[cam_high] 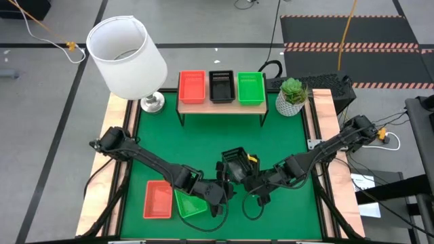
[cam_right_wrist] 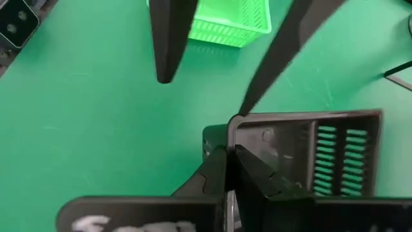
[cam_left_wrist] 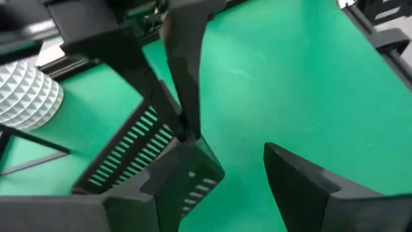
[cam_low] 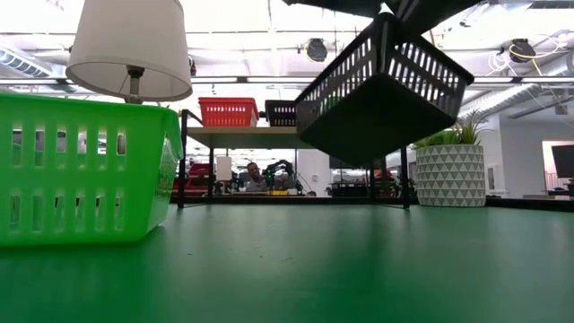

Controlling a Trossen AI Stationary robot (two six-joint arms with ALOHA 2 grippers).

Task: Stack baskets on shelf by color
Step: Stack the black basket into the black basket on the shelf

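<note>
Overhead, straight down on the whole tabletop (cam_high: 271, 149), both arms and the shelf (cam_high: 220, 106) in frame. Low, at surface level, facing across to the shelf (cam_low: 242, 136) and the room behind, very near a green basket (cam_low: 81, 170). Left wrist, close behind the left tool (cam_left_wrist: 238, 180), angled down at the mat. Right wrist, close over the right tool (cam_right_wrist: 230, 171). Shared by all four: the lifted black basket (cam_high: 234, 163).

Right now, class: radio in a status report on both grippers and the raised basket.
Right gripper shut on black basket rim, basket tilted above the table. Left gripper open beside it. Shelf holds red, black, green stacks. Path looks unobstructed.
</note>
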